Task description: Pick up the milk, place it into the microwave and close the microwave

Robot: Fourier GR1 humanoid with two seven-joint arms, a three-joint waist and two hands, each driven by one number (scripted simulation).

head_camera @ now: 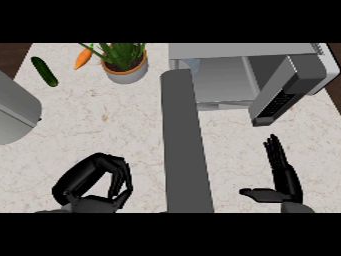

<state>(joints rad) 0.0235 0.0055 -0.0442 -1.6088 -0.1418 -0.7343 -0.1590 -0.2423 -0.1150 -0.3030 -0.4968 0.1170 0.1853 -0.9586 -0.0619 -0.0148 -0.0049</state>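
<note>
Microwave [225, 75] door [184, 140] ajar — both robot hands off it

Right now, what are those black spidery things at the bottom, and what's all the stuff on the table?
Those are a robot's two hands, seen from its head looking down at a kitchen counter. The left hand has its fingers curled; I can't see anything in it. The right hand is open, fingers straight. At the top right is a microwave with its door swung open towards the robot. Farther back sit a potted plant, a carrot and a cucumber. A big grey thing is at the left. No milk is clearly visible.
</note>
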